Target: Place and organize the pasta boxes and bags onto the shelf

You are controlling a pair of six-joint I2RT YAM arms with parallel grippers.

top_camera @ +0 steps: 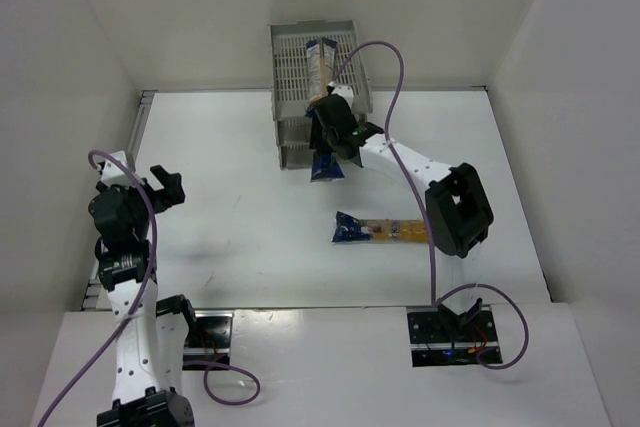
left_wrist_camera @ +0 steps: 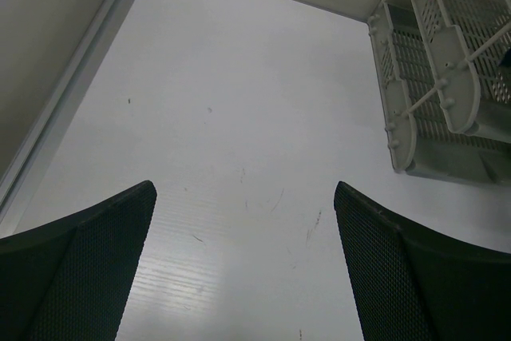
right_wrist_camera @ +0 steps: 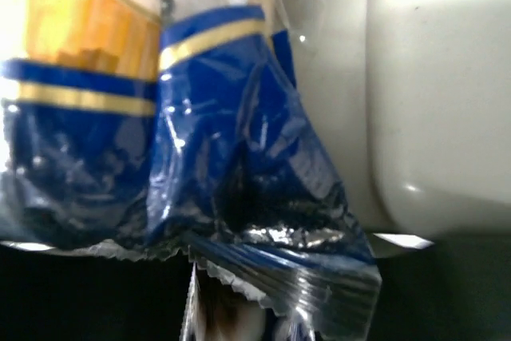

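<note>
Right tool (top_camera: 335, 129) at the shelf (top_camera: 290, 57) front, against a pack (top_camera: 326, 167); its grip cannot be told. Left tool (left_wrist_camera: 245, 197) gapes above the counter (left_wrist_camera: 223, 77). Second pack (top_camera: 380, 231) lies flat on it.

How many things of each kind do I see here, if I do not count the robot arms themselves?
Grey shelf: 1
Pasta packs: 3 (loose pack lying on the table; at the shelf, orange pack and second pack, their blue ends at different heights)
Total: 4
</note>
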